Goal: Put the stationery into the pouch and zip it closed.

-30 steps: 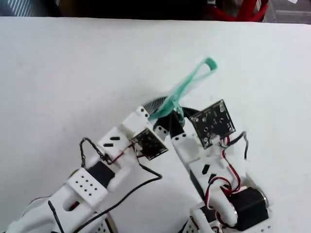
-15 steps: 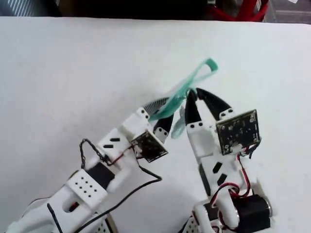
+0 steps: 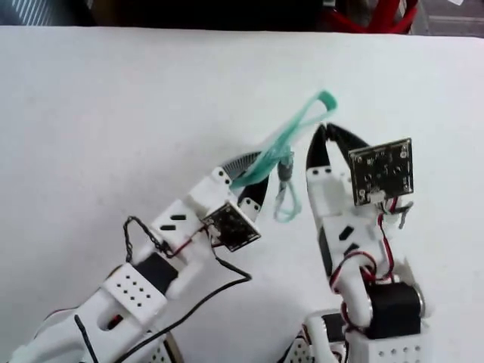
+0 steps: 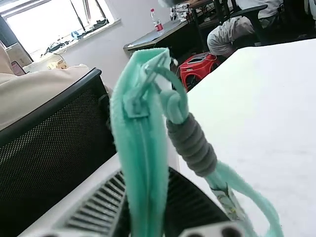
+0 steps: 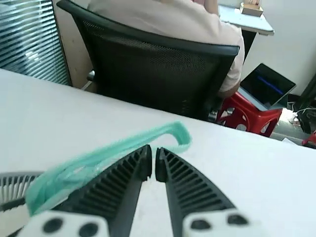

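The teal fabric pouch [image 3: 291, 132] is held up off the white desk [image 3: 113, 113], turned edge-on so that from above it reads as a thin band. Its long axis runs on a slant from the left gripper [image 3: 253, 189] out toward the far side of the desk and over to the right arm's side. The left fingers are clamped on the near end of the pouch, zipper edge uppermost. A grey ribbed zipper pull [image 3: 286, 172] with a teal cord loop hangs down from partway along that edge, in the gap between the two arms. The right gripper [image 3: 324, 134] sits just beside the far half of the band, on its right side. Its fingers are drawn almost together with nothing between them, and the tips point past the pouch's far end. The pull therefore lies back toward the right arm's own base and to its left, below the zipper line, nearer the right fingers than anything else they could take. Zipping would likely mean parting those fingers, dropping back onto the pull and drawing it along the band's axis. Whether any stationery is inside cannot be told.
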`<action>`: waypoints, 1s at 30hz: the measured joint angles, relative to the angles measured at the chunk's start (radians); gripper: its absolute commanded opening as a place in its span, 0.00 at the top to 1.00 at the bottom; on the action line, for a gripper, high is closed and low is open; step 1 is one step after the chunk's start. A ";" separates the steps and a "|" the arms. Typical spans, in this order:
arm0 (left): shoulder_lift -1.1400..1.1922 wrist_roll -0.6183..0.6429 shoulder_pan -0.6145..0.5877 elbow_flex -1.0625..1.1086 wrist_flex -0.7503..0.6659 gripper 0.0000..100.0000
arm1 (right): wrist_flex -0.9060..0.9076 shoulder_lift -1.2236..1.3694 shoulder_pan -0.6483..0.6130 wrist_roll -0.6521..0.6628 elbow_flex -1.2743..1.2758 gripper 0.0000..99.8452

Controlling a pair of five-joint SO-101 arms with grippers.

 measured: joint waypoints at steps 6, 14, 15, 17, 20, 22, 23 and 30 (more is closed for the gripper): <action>0.000 0.000 0.000 0.000 0.000 0.98 | 0.269 -0.092 -0.084 0.000 -0.075 0.80; 0.000 0.000 0.000 0.009 0.000 0.98 | 0.292 -0.098 -0.287 0.404 -0.075 0.80; 0.000 0.000 0.003 0.009 0.000 0.98 | 0.281 -0.098 -0.295 0.439 -0.075 0.80; 0.000 0.000 0.003 0.009 0.000 0.98 | 0.250 -0.089 -0.302 0.470 -0.075 0.80; -0.002 0.000 0.008 0.018 0.000 0.98 | 0.190 -0.029 -0.305 0.486 -0.072 0.80; -0.002 0.000 0.008 0.018 0.000 0.98 | 0.172 0.037 -0.305 0.503 -0.068 0.80; -0.002 0.000 0.008 0.018 0.000 0.98 | 0.169 0.069 -0.305 0.516 -0.063 0.80; -0.002 -0.002 0.008 0.018 0.000 0.98 | 0.264 0.035 -0.307 0.578 -0.063 0.80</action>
